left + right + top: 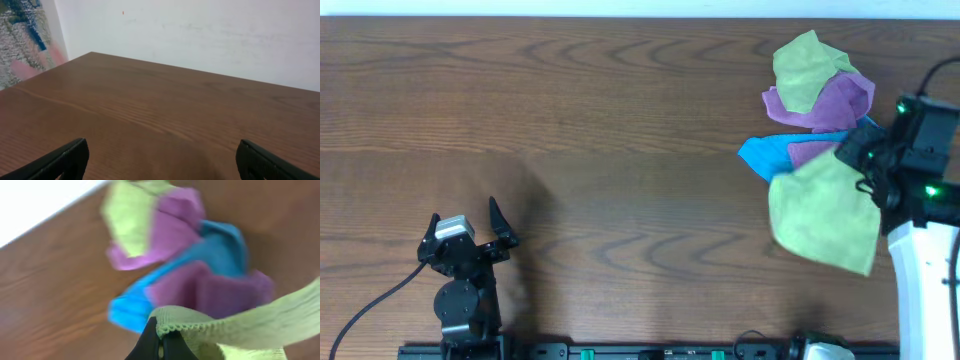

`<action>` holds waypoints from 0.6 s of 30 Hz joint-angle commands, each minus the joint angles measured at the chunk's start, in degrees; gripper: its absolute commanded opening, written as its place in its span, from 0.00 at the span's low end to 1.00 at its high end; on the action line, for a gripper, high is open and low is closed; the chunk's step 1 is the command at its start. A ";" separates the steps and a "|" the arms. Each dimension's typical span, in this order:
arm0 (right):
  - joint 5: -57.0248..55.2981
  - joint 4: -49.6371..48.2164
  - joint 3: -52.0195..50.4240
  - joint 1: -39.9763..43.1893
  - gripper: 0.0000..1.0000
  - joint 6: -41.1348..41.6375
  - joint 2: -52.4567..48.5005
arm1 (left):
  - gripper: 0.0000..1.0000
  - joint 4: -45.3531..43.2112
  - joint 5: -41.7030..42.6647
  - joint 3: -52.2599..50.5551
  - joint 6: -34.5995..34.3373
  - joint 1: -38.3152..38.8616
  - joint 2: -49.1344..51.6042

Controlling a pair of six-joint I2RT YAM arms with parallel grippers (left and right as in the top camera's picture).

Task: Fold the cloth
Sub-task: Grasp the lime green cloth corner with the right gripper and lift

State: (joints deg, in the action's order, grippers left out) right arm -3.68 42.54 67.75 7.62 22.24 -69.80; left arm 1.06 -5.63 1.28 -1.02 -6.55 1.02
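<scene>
From the left wrist camera I see the left fingers [67,161] as two dark tips at the bottom corners of the frame, one on each side, spread wide apart. Between them lies the worktop [150,100], brown wood with a clear running grain. A faint darker shadow [190,160] sits on it close to the lower edge. The worktop's far edge meets a white wall [210,35]. I note one small orange speck [123,12] high on that wall. At the left stands a mottled panel [22,40] in grey, blue and pink; I cannot tell what it depicts.
</scene>
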 commanded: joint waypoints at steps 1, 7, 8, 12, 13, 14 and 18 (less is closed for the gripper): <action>3.74 1.53 4.33 -6.95 0.01 -3.10 0.33 | 0.95 2.56 -2.01 -1.03 1.03 -0.24 0.00; 6.19 -1.25 5.77 -21.14 0.01 -3.06 0.31 | 0.95 2.56 -2.01 -1.03 1.03 -0.24 0.00; 6.71 -1.38 5.77 -23.45 0.01 -3.06 0.31 | 0.95 2.56 -2.01 -1.03 1.03 -0.24 0.00; 7.13 -0.15 5.77 -31.41 0.01 -3.06 0.33 | 0.96 2.56 -2.01 -1.03 1.03 -0.24 0.00; 7.13 0.61 5.79 -32.76 0.01 -3.06 0.33 | 0.95 2.56 -2.01 -1.01 1.03 -0.24 0.00; 7.10 1.64 5.90 -33.94 0.02 -3.06 0.33 | 0.95 2.56 -2.01 -1.01 1.03 -0.24 0.00; 4.48 8.76 7.28 -36.63 0.01 -3.02 0.33 | 0.96 2.56 -2.01 -1.03 1.03 -0.24 0.00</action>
State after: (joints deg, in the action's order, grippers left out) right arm 3.01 49.12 72.66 -27.86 20.01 -69.73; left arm 1.06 -5.63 1.28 -1.02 -6.55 1.02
